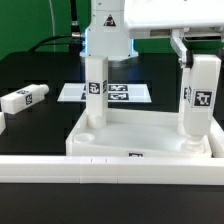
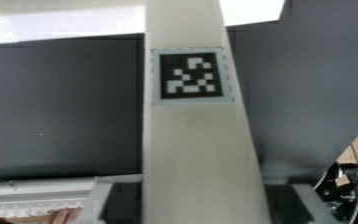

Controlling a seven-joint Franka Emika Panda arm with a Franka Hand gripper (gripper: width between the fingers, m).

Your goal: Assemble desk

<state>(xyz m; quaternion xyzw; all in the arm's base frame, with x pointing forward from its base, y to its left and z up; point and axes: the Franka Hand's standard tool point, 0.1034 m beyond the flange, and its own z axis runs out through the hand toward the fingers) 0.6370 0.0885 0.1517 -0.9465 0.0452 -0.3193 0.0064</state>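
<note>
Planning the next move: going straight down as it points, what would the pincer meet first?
The pincer seems clamped on the upright leg; sliding down it, the desk top comes first, though depth is unclear.

A leg (image 1: 95, 95) stands at each desk top (image 1: 140, 135) side, marker board (image 1: 72, 93) behind.

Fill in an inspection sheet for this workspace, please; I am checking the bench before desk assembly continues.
Surface: black table; thin white marker board lying flat at the back.
Job's things: large white plastic tray-like desk top; white square-section tagged corner leg upright at its corner on the exterior view's left; held leg upright at the right corner; loose leg lying on the table.
Clutter: nothing seen.
Grippers: two-finger gripper closed on the held leg's top.
Cables: dark cables, apparently, at the back.
Surroundings: green backdrop; long white border rail in front.
</note>
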